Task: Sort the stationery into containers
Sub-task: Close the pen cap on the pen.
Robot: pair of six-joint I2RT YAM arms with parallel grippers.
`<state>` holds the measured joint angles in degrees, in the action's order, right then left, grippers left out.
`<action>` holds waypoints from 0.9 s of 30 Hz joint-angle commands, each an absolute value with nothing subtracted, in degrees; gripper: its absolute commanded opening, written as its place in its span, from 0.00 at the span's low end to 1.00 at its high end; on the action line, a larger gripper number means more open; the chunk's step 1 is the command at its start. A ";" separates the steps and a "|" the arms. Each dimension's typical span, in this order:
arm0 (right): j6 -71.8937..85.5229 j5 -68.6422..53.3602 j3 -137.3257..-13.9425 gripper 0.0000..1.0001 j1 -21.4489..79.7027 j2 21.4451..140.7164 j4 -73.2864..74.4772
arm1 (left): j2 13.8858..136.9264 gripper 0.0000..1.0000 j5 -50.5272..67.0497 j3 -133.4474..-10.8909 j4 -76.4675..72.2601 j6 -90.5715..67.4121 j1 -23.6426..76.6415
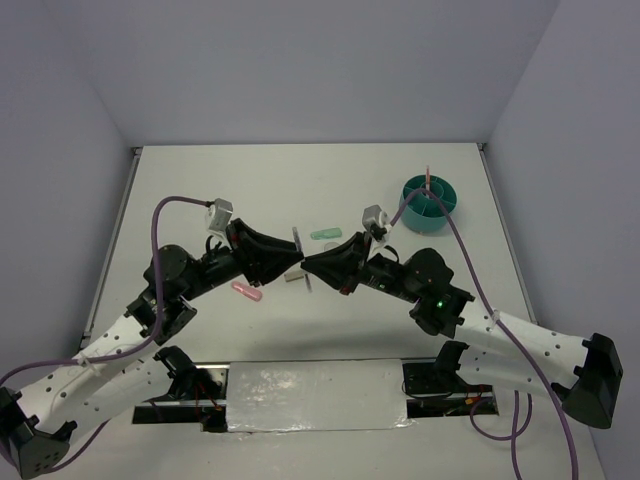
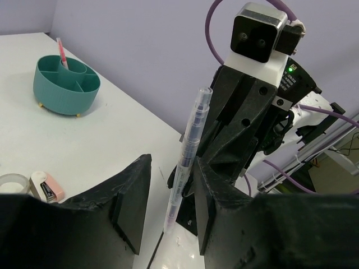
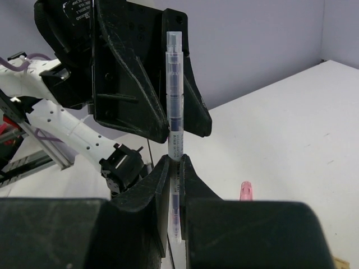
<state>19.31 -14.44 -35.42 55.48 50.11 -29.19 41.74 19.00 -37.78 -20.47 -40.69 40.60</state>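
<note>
Right wrist view shows my right pincer (image 3: 175, 168) clenched low on the slim grey pen (image 3: 174, 106), upright above the middle of the desk (image 1: 300, 180), my left pincer (image 2: 171, 168) parted around it; light, stiff, probably slick, best gripped mid-barrel.

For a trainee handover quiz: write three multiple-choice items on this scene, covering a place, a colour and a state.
1. The round teal plastic organiser cup sits: A far right on the table; B near left; C centre.
2. The thin pen standing in it is: A blue; B pink; C black.
3. The right gripper is: A wide open; B shut on the slim grey pen; C unseen.
Key: A, top view shows it there; B, its shaft is pink; B, its fingers pinch the pen.
</note>
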 commanded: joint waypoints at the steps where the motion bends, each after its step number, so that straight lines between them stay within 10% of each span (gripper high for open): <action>1: 18.72 -16.26 -39.11 0.00 55.46 49.13 -32.52 | 41.57 0.46 20.12 -39.73 -20.83 -39.29 40.69; 9: 19.86 -17.49 -39.81 0.00 55.46 50.71 -32.78 | 43.06 0.39 21.97 -39.73 -22.76 -39.37 40.69; 18: 19.86 -18.19 -42.01 0.00 55.46 53.09 -30.85 | 43.51 0.00 22.06 -40.17 -21.98 -38.85 40.69; 21: 19.34 -19.33 -42.19 0.14 55.46 53.61 -30.41 | 42.89 0.00 22.06 -39.99 -21.71 -38.50 40.69; 22: 19.07 -20.99 -42.36 0.33 55.55 53.96 -30.41 | 42.63 0.00 22.15 -39.90 -21.80 -38.50 40.69; 27: 18.63 -23.20 -44.38 0.45 55.46 56.59 -28.57 | 42.19 0.00 24.08 -40.08 -22.59 -38.32 40.69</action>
<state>19.59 -19.55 -40.49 55.00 55.22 -27.22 42.65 21.85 -38.59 -20.93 -39.13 40.47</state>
